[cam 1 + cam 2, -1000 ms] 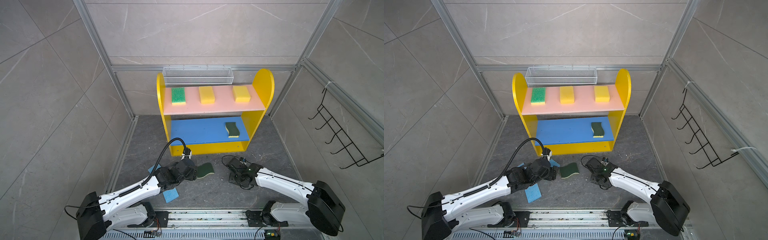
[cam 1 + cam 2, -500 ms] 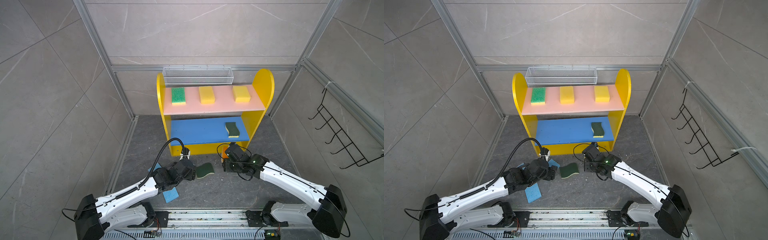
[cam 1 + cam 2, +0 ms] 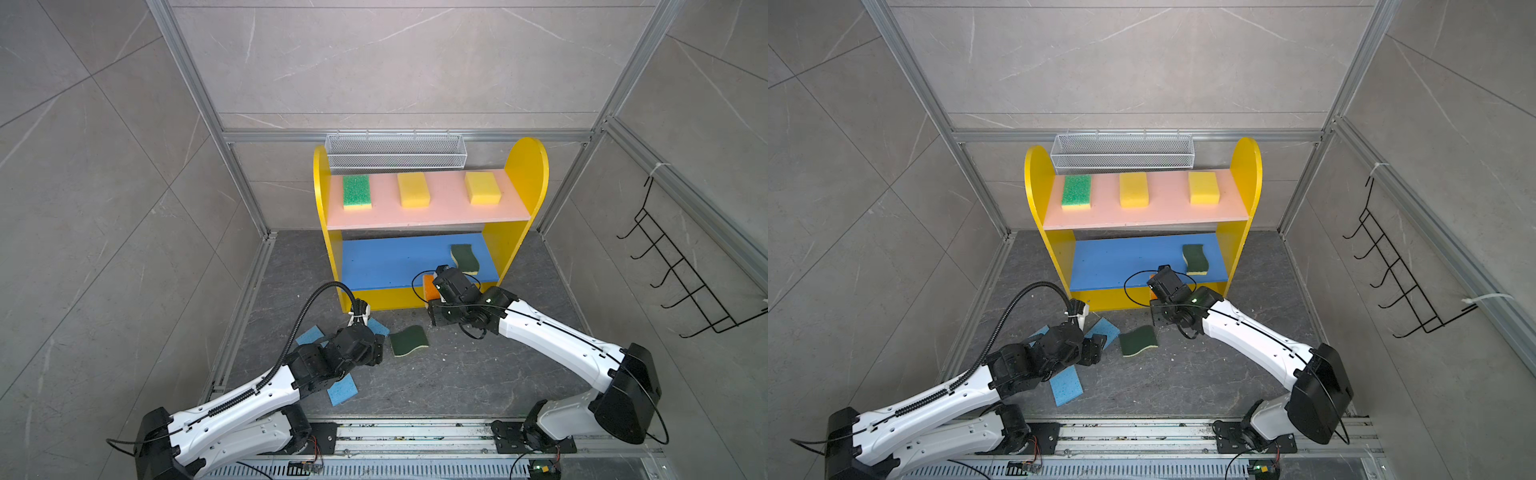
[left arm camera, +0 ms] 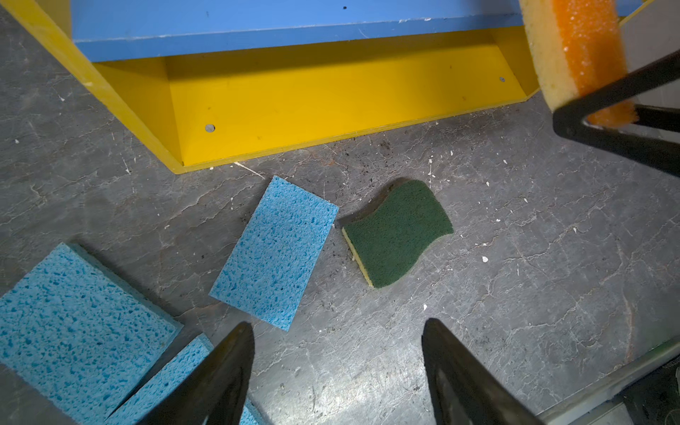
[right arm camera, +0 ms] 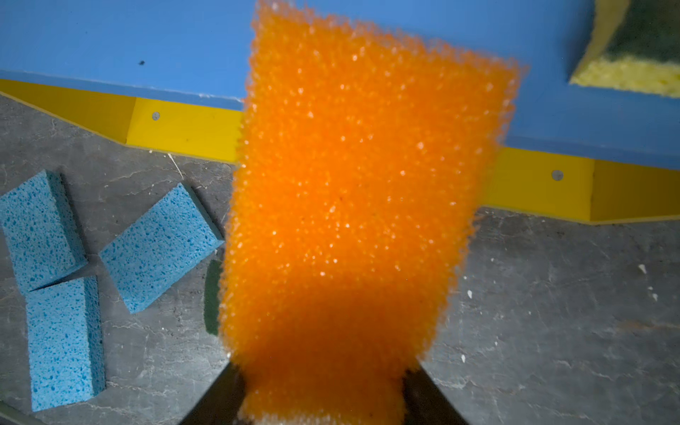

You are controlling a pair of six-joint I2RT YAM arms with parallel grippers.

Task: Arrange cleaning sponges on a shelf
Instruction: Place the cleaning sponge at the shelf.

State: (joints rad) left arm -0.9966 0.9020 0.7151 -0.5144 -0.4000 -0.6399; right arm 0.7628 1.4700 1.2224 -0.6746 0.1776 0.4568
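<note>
Right claw [image 5: 325, 393] is clamped part-way on the orange sponge [image 5: 349, 184], gripping it by one end with the scrubby orange face toward its wrist camera. The sponge's far end hangs over the front edge of the blue board [image 3: 386, 262] of the shelf [image 3: 528, 174]. Just beside it, at the right end of that board, lies a dark-green wavy sponge [image 3: 464, 257], close to the yellow side panel.

Over to the left claw [image 4: 336, 323]: jaws spread wide, nothing in them, well above the bench [image 3: 457, 374]. Right ahead of it lies a second wavy sponge [image 4: 397, 232], green side up, and nearly touching that, a light-blue sponge [image 4: 276, 250]. Another light-blue sponge [image 4: 73, 323] and a third light-blue sponge [image 4: 165, 382] lie partly under the left arm.

Up on the pink board [image 3: 436, 212] sit a green-topped sponge [image 3: 356, 191] and two yellow blocks, the middle yellow sponge [image 3: 412, 190] and the right yellow sponge [image 3: 482, 188], well apart. Behind them is a wire basket [image 3: 395, 156], and on the right wall a black hook rack [image 3: 681, 282].
</note>
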